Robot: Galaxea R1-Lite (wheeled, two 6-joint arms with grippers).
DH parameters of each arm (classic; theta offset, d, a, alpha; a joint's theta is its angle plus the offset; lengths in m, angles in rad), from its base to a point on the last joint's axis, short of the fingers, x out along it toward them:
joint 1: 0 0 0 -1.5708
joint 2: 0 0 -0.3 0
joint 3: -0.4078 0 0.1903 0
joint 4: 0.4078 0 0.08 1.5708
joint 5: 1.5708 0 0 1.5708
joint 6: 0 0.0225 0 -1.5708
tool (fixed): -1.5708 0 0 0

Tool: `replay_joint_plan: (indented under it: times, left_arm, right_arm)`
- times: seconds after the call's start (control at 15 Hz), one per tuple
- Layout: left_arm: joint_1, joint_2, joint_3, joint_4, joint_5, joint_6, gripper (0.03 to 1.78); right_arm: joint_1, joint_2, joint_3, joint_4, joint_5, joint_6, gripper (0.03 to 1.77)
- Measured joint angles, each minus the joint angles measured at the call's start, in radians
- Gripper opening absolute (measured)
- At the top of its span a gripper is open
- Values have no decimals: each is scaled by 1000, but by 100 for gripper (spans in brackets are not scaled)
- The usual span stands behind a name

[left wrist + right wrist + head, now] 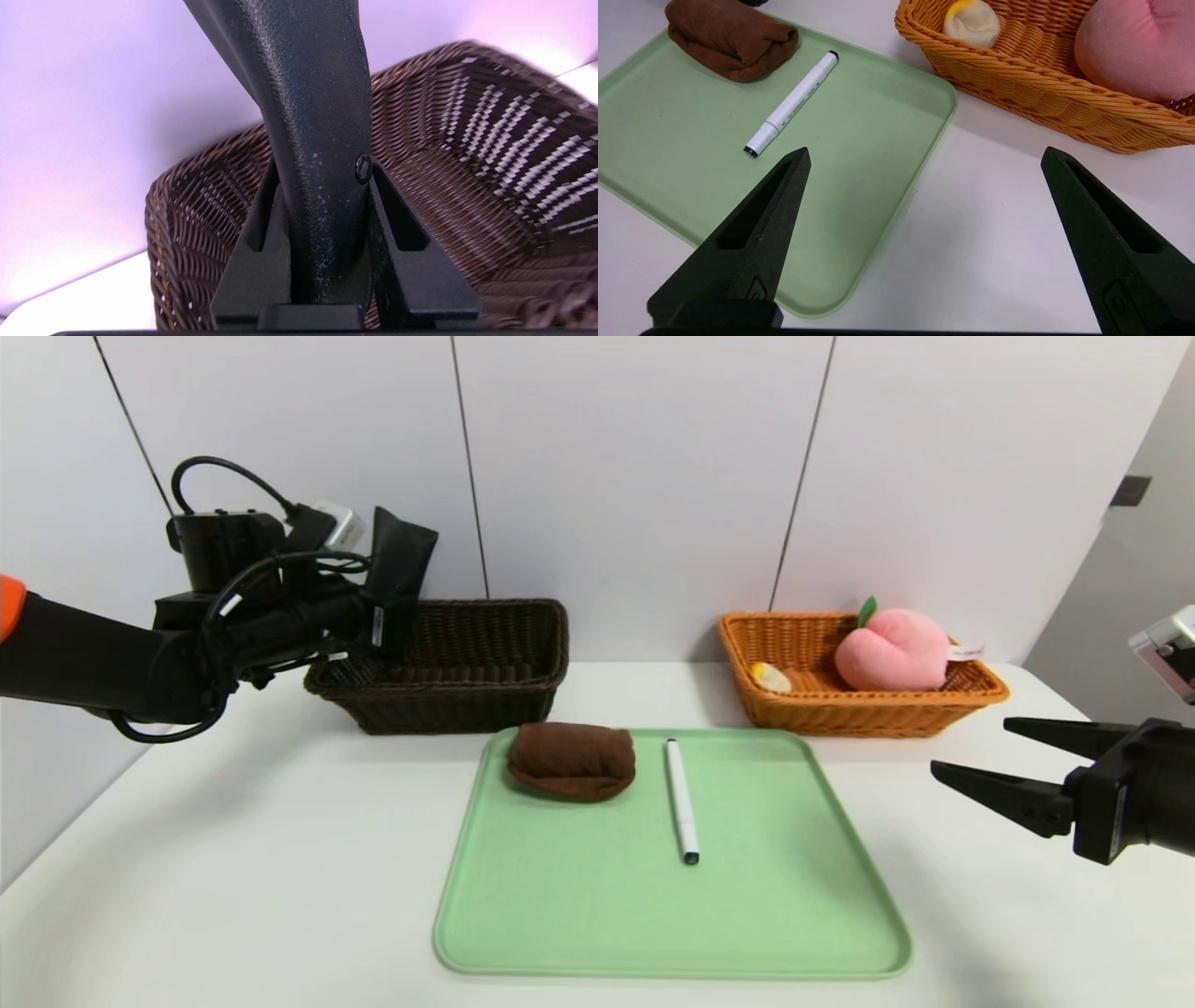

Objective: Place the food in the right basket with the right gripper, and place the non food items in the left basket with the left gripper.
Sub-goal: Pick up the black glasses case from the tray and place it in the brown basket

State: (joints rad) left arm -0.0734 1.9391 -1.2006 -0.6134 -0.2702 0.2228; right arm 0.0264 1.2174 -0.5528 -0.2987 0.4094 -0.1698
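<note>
Right gripper (971, 754) nearest at 4 o'clock, jaws spread wide, holding nothing, parked; left gripper (387, 616) at 10 o'clock clamps black pouch (400, 553) over dark basket (485, 695). Step: depositing 1 non-food item; next calls for release. Cloth bundle (571, 761), marker (681, 800) await on tray (822, 933); peach (892, 649) in orange basket (822, 714).

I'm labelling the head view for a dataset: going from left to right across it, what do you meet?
Left pincer holding the black pouch → dark brown basket → brown cloth bundle → white marker → orange-and-white piece → pink peach → right pincer, open.
</note>
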Motion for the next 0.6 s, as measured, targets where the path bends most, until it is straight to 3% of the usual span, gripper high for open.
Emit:
replay_joint_plan:
  times: [0.27,0.47,0.6]
  left_arm:
    - [15,26,-2,-1,2,0,53]
    - [26,40,-4,-29,4,-4,91]
    - [31,57,-3,-116,1,-5,109]
  right_arm:
    - [-1,-1,3,0,0,-1,171]
    - [-2,0,3,0,1,-1,171]
    - [-1,1,4,0,2,-2,171]
